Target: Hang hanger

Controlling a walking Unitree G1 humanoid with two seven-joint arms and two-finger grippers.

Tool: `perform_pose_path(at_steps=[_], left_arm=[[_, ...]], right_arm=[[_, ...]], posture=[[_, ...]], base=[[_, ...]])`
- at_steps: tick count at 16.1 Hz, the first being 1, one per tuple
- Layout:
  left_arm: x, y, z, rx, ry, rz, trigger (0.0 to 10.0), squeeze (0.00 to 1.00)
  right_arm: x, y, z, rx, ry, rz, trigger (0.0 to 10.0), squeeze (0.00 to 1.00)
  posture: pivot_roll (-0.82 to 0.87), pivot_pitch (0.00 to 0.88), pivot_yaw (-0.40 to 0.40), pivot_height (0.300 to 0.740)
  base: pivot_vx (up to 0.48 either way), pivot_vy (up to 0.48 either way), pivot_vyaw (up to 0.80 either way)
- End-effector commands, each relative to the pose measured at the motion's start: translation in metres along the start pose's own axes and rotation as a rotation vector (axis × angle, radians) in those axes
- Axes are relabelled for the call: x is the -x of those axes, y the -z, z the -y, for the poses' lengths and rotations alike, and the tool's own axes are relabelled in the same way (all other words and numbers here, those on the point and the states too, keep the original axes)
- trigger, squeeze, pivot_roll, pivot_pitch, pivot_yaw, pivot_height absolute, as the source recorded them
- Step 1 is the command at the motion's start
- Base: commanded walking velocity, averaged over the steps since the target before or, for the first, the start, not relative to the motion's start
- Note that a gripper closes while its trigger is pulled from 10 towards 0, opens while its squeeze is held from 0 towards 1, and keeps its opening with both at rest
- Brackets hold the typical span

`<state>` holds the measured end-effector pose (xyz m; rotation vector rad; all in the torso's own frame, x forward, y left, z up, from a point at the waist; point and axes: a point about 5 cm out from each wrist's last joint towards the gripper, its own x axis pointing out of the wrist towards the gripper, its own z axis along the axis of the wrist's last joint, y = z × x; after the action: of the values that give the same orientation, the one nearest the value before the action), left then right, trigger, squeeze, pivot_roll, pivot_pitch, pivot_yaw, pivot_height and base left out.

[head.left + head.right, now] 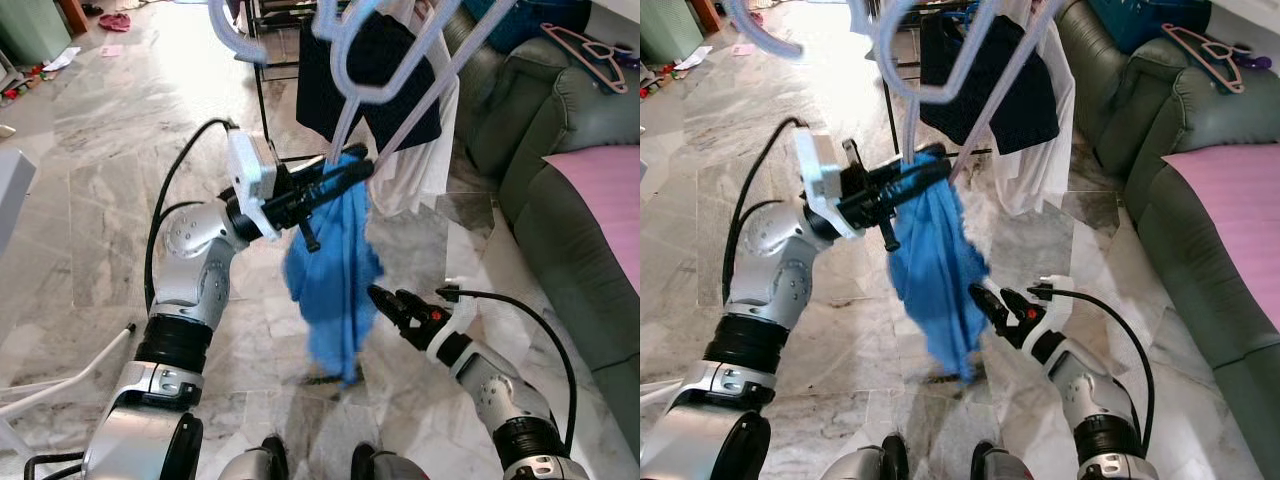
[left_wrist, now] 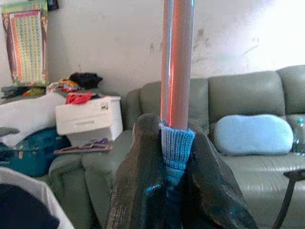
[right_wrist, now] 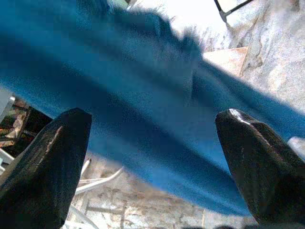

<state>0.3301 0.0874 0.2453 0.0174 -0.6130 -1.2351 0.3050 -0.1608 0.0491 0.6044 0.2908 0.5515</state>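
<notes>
Left end effector (image 1: 345, 172) is raised at chest height with its black fingers (image 2: 143, 181) pinched tight on the blue garment (image 1: 335, 270) and the lower bar of the pale plastic hanger (image 1: 385, 60), which rises from between them. That hanger sits high up, in front of a dark garment (image 1: 400, 70) and a white one (image 1: 425, 170) on the clothes rack (image 1: 262, 110), while the blue cloth droops toward the marble floor (image 1: 110, 170). Right end effector (image 1: 385, 303) is lower, just beside the cloth's hanging edge, fingers spread wide and holding nothing. A green sofa (image 1: 560, 190) stands to the right, with a pink hanger (image 1: 590, 50) on its armrest
</notes>
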Motion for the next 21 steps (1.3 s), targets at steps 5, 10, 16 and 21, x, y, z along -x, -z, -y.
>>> perform_pose_path(at_steps=[5,10,16,21], left_arm=[[0.002,-0.004,0.000,-0.007,0.010,0.004,0.0,0.00],[0.001,-0.006,0.001,-0.003,0.037,0.000,0.0,0.00],[-0.006,-0.017,0.001,-0.014,0.093,0.014,0.0,0.00],[-0.010,-0.024,0.002,-0.019,0.120,0.029,0.0,0.00]], right_arm=[[0.000,-0.014,-0.003,0.007,-0.045,0.074,10.0,0.00],[0.017,-0.039,0.003,0.121,-0.102,0.081,10.0,0.00],[0.032,-0.038,0.014,0.222,-0.129,-0.062,10.0,0.00],[0.024,-0.031,0.008,0.385,-0.197,-0.226,10.0,0.00]], posture=[[-0.19,0.202,0.005,0.740],[-0.18,0.206,0.008,0.740],[-0.18,0.207,0.017,0.740],[-0.16,0.216,0.024,0.740]], base=[[0.000,0.000,0.00],[0.000,0.000,0.00],[0.000,0.000,0.00],[0.000,0.000,0.00]])
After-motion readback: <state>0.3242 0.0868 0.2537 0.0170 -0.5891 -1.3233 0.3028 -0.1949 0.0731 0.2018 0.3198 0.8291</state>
